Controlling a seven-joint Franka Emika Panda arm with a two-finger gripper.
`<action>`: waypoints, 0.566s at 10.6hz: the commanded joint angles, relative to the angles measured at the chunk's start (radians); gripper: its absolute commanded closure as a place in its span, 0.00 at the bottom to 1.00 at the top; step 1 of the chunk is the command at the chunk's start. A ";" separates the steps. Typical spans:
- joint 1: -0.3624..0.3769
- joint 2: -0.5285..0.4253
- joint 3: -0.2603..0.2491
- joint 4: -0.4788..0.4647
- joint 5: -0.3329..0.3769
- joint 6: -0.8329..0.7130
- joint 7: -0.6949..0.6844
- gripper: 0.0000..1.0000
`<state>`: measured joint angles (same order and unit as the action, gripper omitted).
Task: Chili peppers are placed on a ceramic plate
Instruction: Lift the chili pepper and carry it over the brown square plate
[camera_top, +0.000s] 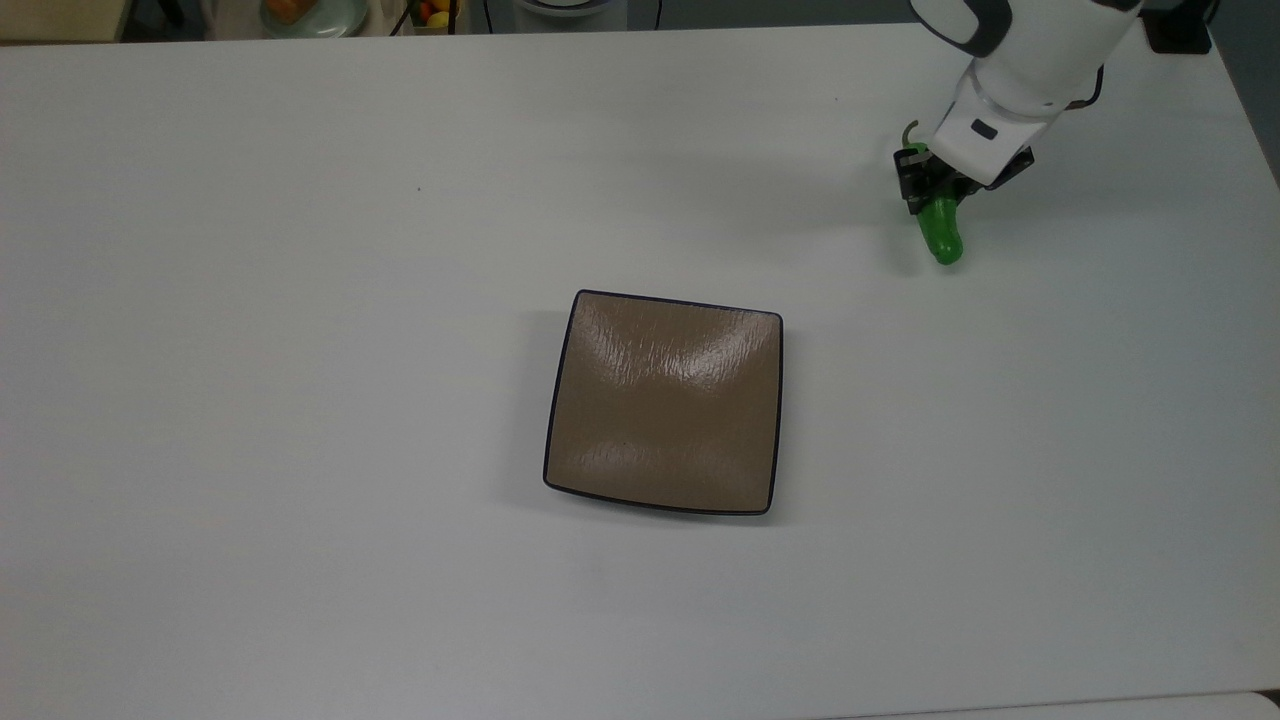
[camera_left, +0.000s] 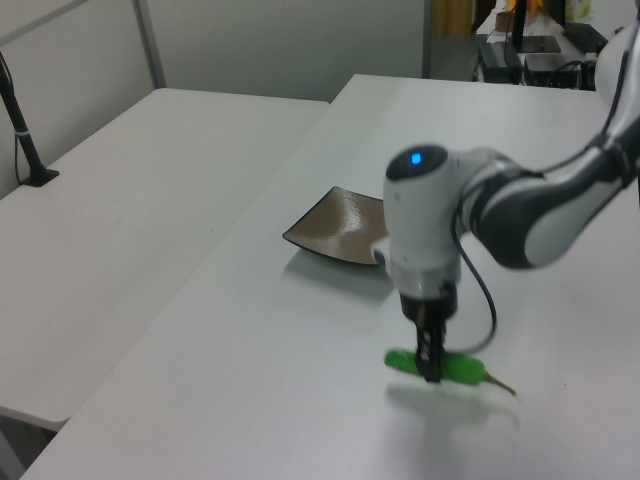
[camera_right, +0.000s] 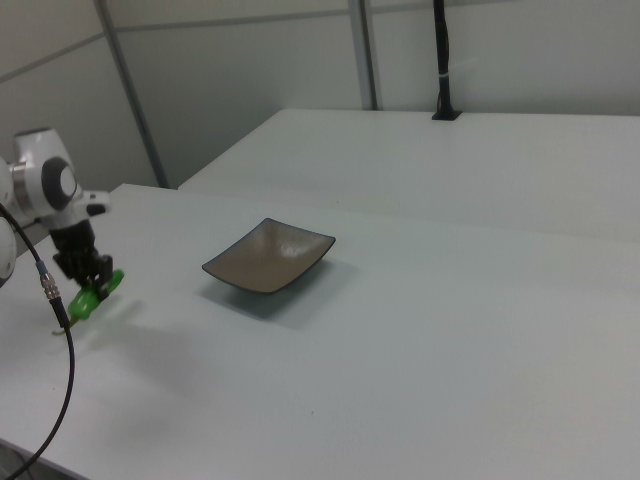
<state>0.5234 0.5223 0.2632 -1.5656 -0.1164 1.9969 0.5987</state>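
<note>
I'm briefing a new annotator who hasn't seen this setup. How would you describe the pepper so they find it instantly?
On the white table, look from the brown square plate toward the top view's upper right. There the end effector grips a glossy green pepper, the only green thing there.

The gripper (camera_top: 925, 185) covers the chili pepper's (camera_top: 942, 232) upper half in the top view.

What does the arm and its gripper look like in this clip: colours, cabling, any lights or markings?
The arm has glossy white shells with dark grey joint sections. A round blue light glows on the wrist housing. The gripper is black with slim fingers. A thin black cable loops loose from the wrist.
</note>
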 joint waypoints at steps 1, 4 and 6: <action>-0.086 -0.048 0.010 0.102 -0.017 -0.111 0.015 0.95; -0.176 -0.051 -0.008 0.171 -0.019 -0.104 -0.002 0.94; -0.203 -0.048 -0.071 0.199 -0.011 -0.090 -0.034 0.94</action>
<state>0.3337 0.4669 0.2471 -1.4064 -0.1186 1.9077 0.5948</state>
